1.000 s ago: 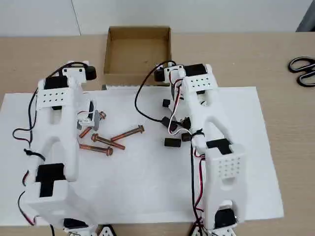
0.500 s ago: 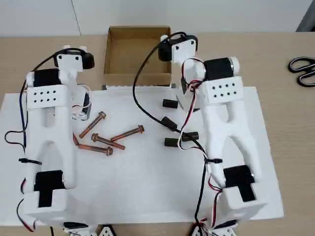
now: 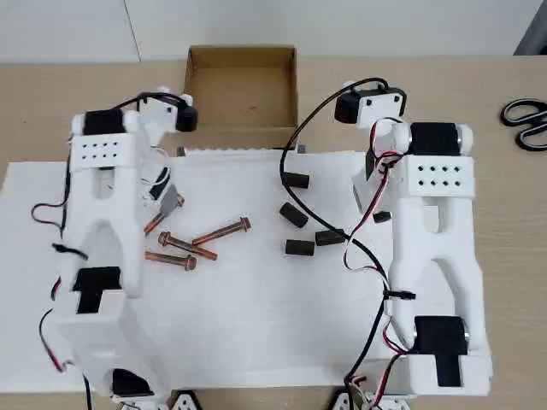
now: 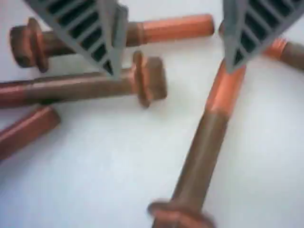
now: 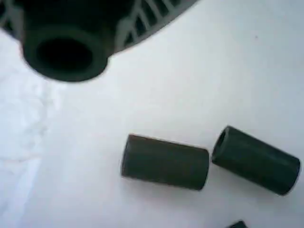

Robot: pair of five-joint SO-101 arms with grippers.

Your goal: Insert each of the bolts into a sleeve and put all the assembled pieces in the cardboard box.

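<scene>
Lying close together on the white paper, the bolts invite a bad pick: closing jaws could pinch two at once or flick one aside (my guess). The left gripper hangs wide apart over them, empty; the right gripper clenches one sleeve above the loose sleeves.

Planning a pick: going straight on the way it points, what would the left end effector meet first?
Likely a bolt: the left end effector hangs open, one fingertip over the slanting bolt, the other over the neighbouring bolt. Depth is unclear.
</scene>
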